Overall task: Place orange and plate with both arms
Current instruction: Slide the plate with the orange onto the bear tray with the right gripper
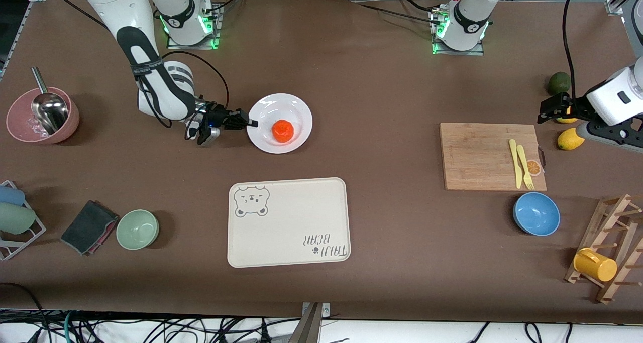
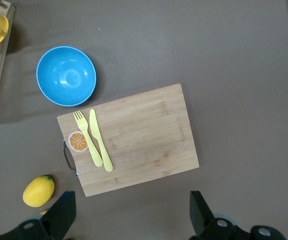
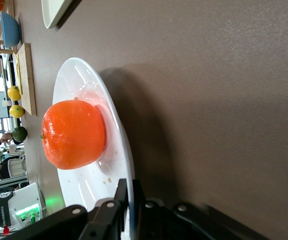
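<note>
Orange (image 1: 283, 130) sits in middle of plate (image 1: 296, 109), plate flat on tabletop (image 1: 371, 92), farther from front camera than cream tray (image 1: 301, 217). Right gripper (image 1: 252, 123) pinched tight on plate rim at right arm's end, one finger above rim, one below. Left gripper (image 2: 131, 212) waits, jaws wide, empty, over tabletop beside cutting board (image 2: 144, 135) and lemon (image 2: 38, 191).

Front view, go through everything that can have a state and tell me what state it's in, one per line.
orange: resting in the plate's centre
plate: flat on table, rim pinched
right gripper: shut on plate's rim
left gripper: open, over the cutting board's edge, waiting
cutting board: flat, fork and knife on it
cream tray: flat, bare
yellow mug: hung on rack
</note>
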Robot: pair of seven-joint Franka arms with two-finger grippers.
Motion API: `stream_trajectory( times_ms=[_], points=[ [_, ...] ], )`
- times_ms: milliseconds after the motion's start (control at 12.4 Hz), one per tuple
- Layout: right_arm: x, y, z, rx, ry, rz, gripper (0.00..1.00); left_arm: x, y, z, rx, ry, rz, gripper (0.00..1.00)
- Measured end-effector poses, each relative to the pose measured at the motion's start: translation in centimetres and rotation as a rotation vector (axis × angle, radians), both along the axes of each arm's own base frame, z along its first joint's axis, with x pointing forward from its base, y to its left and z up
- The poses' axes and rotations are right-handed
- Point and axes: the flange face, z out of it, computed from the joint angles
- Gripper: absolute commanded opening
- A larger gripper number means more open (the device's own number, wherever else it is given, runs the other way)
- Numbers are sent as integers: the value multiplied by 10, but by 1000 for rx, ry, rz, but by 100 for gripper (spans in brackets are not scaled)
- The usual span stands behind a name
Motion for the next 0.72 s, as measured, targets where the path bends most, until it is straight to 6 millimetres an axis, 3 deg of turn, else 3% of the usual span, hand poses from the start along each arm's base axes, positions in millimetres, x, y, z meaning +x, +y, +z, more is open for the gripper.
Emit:
stream_trajectory(
  times_ms=[483,724],
  points=[
    [8,1,3,3,-15,-3,0,0,0,-1,0,2,0,100],
    [23,5,12,29,-22,-24,0,1,0,-3,0,6,0,100]
  ],
)
